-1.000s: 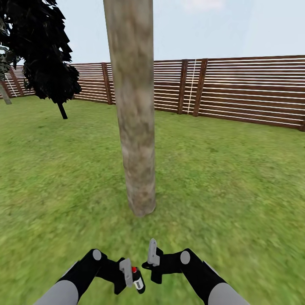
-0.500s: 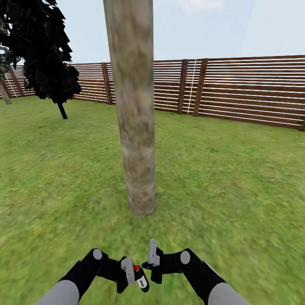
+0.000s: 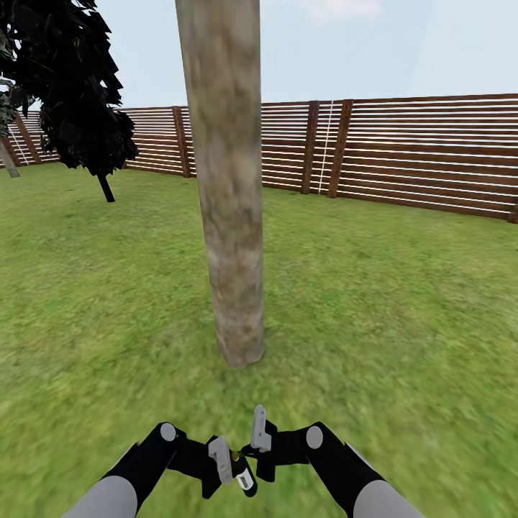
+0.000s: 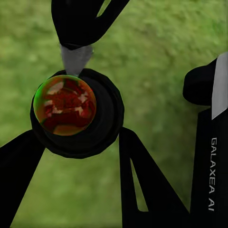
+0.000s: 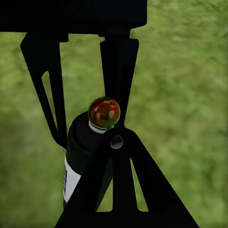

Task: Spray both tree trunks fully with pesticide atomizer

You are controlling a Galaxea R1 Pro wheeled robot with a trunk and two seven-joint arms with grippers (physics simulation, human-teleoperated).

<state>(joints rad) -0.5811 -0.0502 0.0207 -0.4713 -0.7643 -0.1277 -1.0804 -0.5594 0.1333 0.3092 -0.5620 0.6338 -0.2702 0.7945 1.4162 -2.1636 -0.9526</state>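
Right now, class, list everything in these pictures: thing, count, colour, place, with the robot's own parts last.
tree trunk: one, pale grey-brown, straight ahead on the lawn.
conifer: one, black foliage, far left by the fence.
fence: one, brown slats, across the back.
lawn: one, green, all around.
pesticide atomizer: one, dark with red top, in the left hand.
left hand: one, black and grey, shut on the atomizer.
right hand: one, black and grey, close beside the atomizer; grip unclear.

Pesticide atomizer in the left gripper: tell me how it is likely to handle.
The pesticide atomizer looks small and rigid, so probably light and stiff. Its round body and domed red top suggest it could twist or slip in the left gripper. Set down, so narrow a bottle would likely tip and roll.
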